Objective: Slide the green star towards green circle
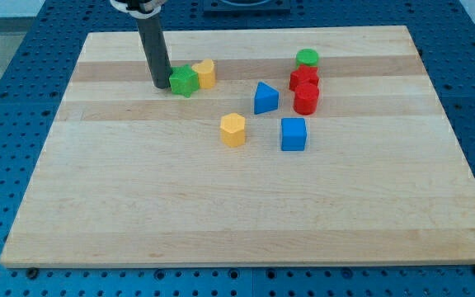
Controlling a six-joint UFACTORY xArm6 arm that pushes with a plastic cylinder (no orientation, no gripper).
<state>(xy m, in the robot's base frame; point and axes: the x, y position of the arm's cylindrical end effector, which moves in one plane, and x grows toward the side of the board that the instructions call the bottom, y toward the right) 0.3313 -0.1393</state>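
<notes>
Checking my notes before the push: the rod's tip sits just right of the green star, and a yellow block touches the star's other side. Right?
Not quite. The camera view shows my tip just left of the green star, not right. The yellow block does touch the star's other side, its right.

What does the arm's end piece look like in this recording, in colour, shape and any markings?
My tip is the lower end of a straight, dark grey to black cylindrical rod, smooth and unmarked. At the view's top the rod enters a dark fitting with a white band, cut off by the frame edge. No cables or sleeves show. The tip sits just left of the green star.
</notes>
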